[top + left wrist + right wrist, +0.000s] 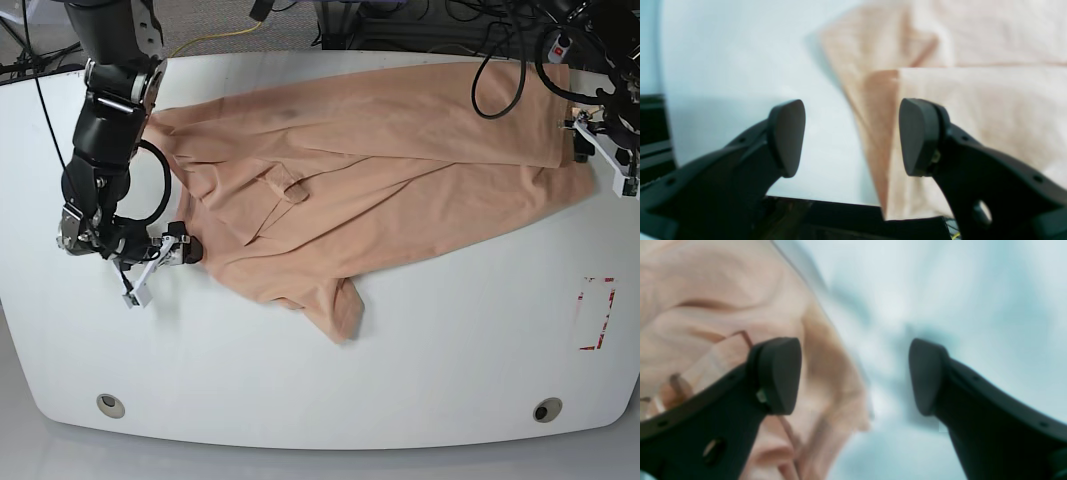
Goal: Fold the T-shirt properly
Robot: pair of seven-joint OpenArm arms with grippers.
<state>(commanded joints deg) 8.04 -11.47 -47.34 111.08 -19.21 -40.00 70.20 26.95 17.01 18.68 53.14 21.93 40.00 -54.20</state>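
You could not see all of the T-shirt [706,290] in the right wrist view; it was blurry and ran off the left and top edges. In the left wrist view it ran off the top and right edges. In the base view, the left gripper [580,148] at the table's [320,390] right edge was small but visible.

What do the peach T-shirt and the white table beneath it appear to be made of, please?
The peach short-sleeved T-shirt looks like soft, matte woven or knit cloth: it creases, bunches and folds over itself. The white table looks like a hard, smooth board, perhaps laminate, with a faint sheen; its exact material cannot be told.
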